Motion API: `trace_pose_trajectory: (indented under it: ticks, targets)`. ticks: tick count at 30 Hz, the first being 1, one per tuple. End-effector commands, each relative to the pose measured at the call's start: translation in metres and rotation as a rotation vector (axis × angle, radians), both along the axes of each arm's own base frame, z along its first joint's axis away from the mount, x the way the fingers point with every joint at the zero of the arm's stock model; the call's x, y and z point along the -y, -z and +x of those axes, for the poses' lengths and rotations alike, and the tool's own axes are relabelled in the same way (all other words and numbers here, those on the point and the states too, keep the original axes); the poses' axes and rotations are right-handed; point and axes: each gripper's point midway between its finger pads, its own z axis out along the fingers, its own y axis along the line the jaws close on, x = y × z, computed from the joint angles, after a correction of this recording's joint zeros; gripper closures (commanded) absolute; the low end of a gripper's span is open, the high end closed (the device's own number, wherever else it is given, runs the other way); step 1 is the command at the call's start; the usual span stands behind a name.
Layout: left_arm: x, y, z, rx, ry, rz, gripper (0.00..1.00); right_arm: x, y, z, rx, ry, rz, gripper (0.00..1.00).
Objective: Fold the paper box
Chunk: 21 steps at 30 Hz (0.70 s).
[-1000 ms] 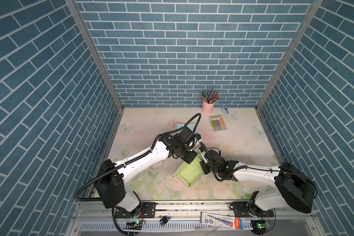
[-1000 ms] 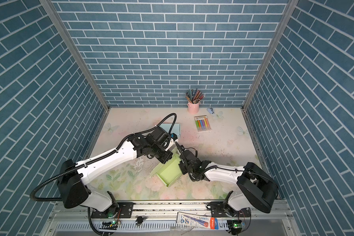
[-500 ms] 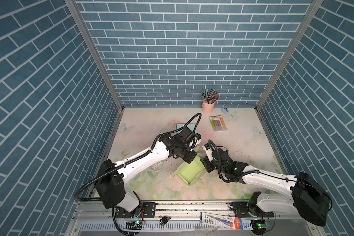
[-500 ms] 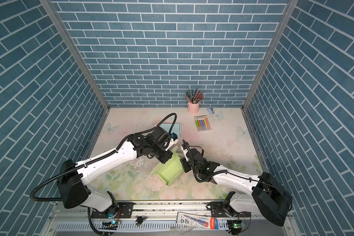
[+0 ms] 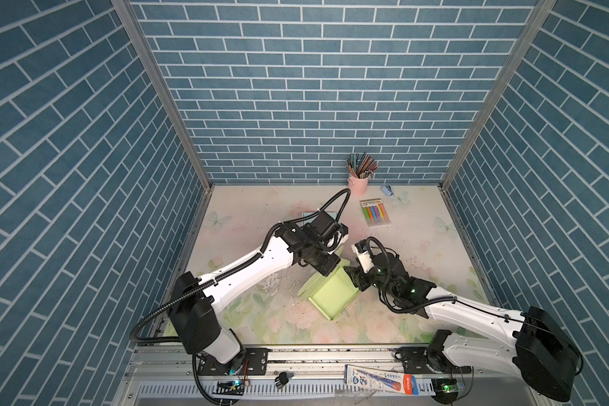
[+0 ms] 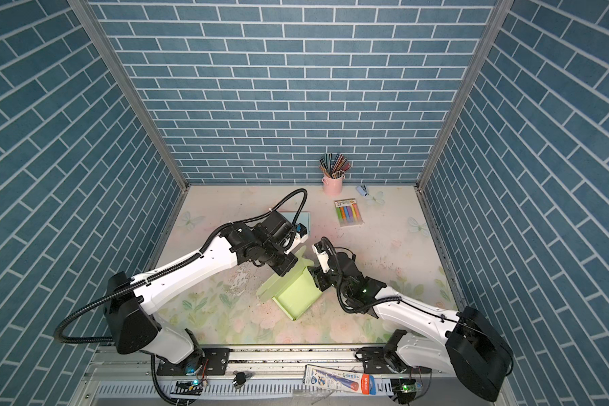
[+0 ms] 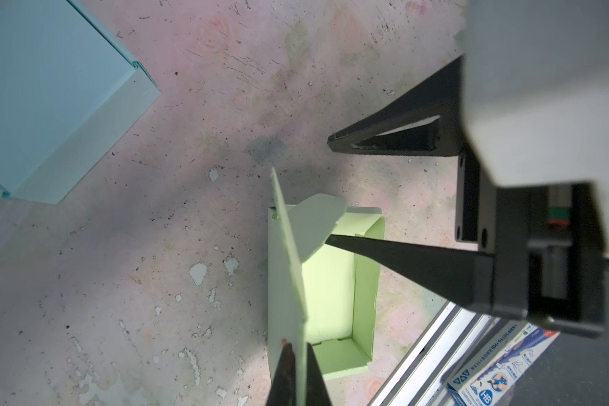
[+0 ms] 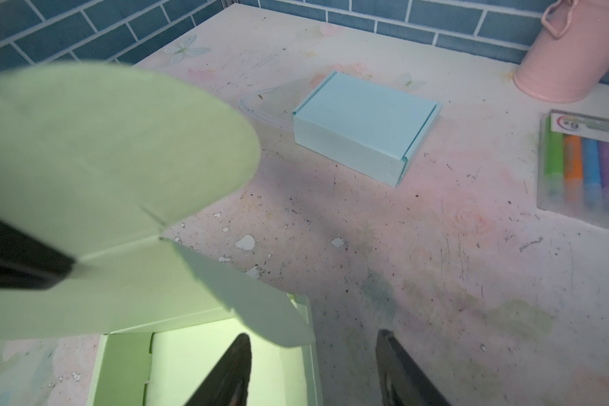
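While the lid panel [image 7: 289, 253] stands upright, the left fingers [image 7: 286, 372] are clamped on its edge. The green paper box [image 5: 331, 297] sits mid-desk [image 5: 419, 228] between both arms, with its base walls already erected. The lid's rounded ear flap [image 7: 317, 225] is not yet tucked. The right fingers [image 8: 225, 372] are spread and grasp nothing, one above the box interior and one outside its wall. Judged outstanding: tuck the flaps and close the lid.

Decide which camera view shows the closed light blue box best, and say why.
The right wrist view: the light blue box lies whole and unobstructed there, lid shut. The left wrist view crops it at the picture's edge. In both top views the left arm hides most of it, leaving only a sliver.
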Motion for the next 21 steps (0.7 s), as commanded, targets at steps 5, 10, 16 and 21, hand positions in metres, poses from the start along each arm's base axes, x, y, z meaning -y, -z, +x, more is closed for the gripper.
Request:
trace_pose_trajectory:
  ticks: [5,10,16,21]
  targets:
    - [-0.004,0.002,-0.003,-0.002,0.033,0.05,1.0,-0.007,-0.02,0.015,0.09,-0.027,0.012,0.34]
    - [-0.003,0.003,-0.003,-0.003,0.045,0.05,1.0,-0.008,-0.026,0.016,0.129,-0.066,0.03,0.25]
    - [0.002,0.001,-0.005,-0.004,0.062,0.037,1.0,-0.023,-0.038,0.011,0.187,-0.195,0.082,0.29]
    - [0.004,0.0,-0.005,0.002,0.07,0.034,1.0,-0.036,-0.035,0.006,0.163,-0.266,0.098,0.51]
